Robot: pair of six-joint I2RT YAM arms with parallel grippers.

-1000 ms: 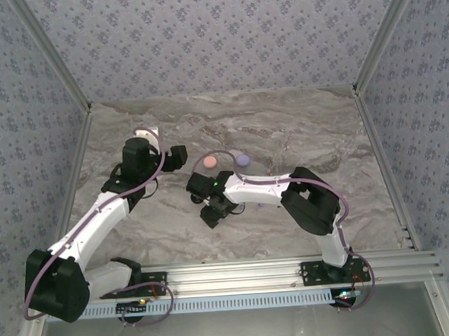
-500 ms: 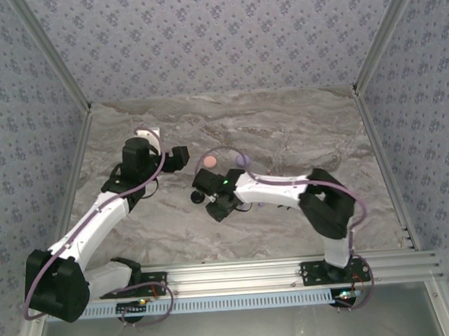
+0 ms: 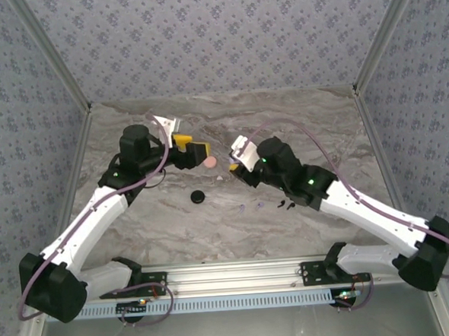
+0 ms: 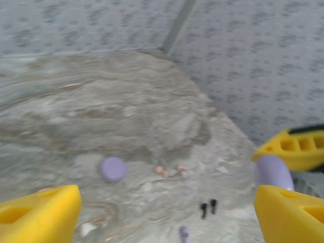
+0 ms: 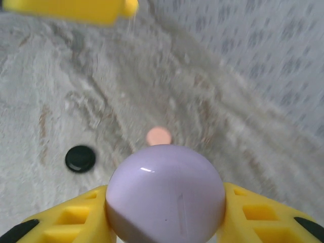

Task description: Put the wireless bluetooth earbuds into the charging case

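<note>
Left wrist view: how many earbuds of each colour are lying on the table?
pink earbuds: 2
black earbuds: 2
purple earbud: 1
Total: 5

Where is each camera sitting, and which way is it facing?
Top external: high behind the bases, looking down at the table; left arm and right arm show.
Left wrist: looks across the table past its open left gripper.
Right wrist: looks past the right gripper clamping a purple case.
Shared: the black disc, top and right wrist.
</note>
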